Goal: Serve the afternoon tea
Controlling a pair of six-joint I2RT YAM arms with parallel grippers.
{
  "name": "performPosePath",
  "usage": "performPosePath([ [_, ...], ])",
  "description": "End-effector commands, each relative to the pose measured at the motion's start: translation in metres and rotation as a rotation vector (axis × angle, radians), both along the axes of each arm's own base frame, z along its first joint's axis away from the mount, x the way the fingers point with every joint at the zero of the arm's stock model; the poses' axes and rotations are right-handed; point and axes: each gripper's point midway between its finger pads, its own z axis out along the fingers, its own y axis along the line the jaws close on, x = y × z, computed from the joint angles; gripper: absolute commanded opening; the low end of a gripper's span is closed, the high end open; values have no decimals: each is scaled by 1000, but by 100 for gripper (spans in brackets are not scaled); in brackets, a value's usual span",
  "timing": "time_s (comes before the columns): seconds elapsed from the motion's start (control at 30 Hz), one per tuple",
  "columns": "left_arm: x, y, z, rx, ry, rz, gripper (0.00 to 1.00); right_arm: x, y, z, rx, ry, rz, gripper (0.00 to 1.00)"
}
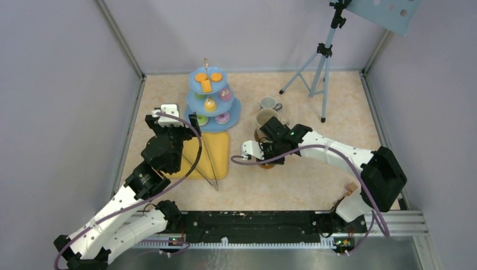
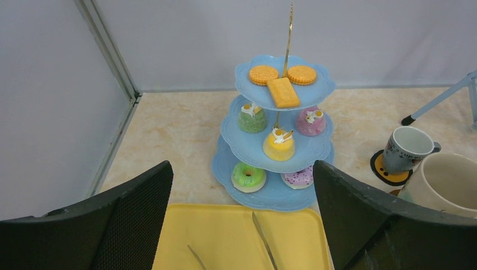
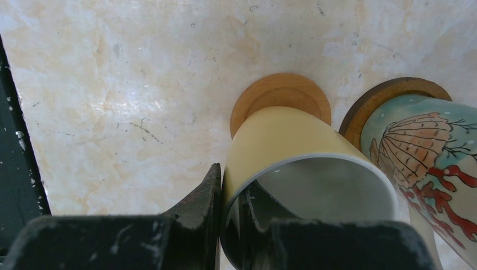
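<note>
Left arm bent, reaching forward | left gripper fingers spread wide | right arm extended leftward | right gripper pinched on cream mug rim, one finger inside

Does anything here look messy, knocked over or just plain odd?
Nothing is spilled or broken. The one untidy thing: the metal tongs lie slantwise on the yellow tray, one end poking past its near edge. The right hand pinches the cream mug by its rim.

the cream mug looks smooth, glossy ceramic; the round coaster is matt wood. the worktop is smooth, marble-patterned and finely scratched, and the light-blue stand shines like plastic.
</note>
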Motion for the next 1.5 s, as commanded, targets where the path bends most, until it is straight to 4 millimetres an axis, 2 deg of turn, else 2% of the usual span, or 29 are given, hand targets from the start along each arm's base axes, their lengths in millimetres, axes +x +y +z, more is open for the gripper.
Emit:
performPosePath([
  [0.0,-1,2,12,-33,-37,4,99,21,22,22,84,-62,28,0],
  [0.43,-1,2,12,-33,-37,4,99,28,29,19,88,-63,26,0],
  [0.93,0,2,11,-31,-35,5,99,24,31,4,73,-17,32,1],
  [1.2,1,0,10,-26,-32,4,99,23,27,8,62,-21,24,13],
  [1.33,2,0,8,-22,-27,4,99,25,29,15,77,-35,21,27],
  [1.47,5,-3,4,-5,-13,5,99,27,31,27,110,-63,14,35],
])
